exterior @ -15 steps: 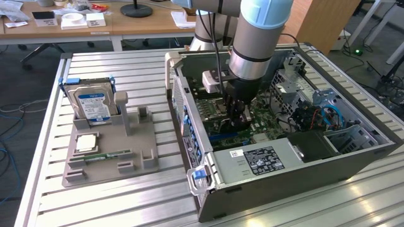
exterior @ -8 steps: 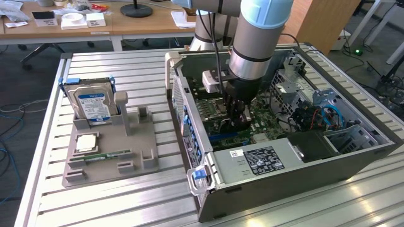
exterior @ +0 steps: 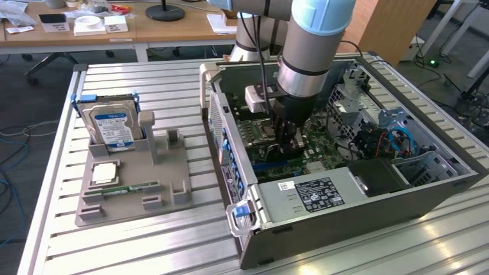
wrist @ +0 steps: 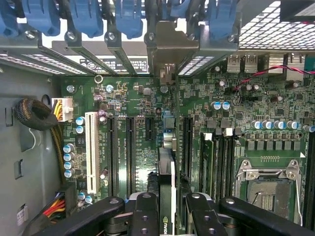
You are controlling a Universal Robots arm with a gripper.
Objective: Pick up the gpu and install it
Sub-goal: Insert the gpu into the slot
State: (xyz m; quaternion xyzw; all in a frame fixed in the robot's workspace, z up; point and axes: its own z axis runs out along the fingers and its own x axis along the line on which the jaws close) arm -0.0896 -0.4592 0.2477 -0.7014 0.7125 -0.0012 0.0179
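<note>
As we hold the gpu (wrist: 166,169) clamped edge-down in the gripper (wrist: 171,215) over the motherboard (wrist: 138,98), we judge installing underway; seating calls for a square, straight press.

the arm (exterior: 313,46) hangs steeply from above, its last grey link close to vertical. the wrist (exterior: 300,80) points straight down, with the black gripper (exterior: 289,150) in line beneath it. the fingers (wrist: 146,216) stand close together and parallel, clamped on the gpu (wrist: 166,169), one on each face of the edge-on card. the outer links splay to either side.
</note>
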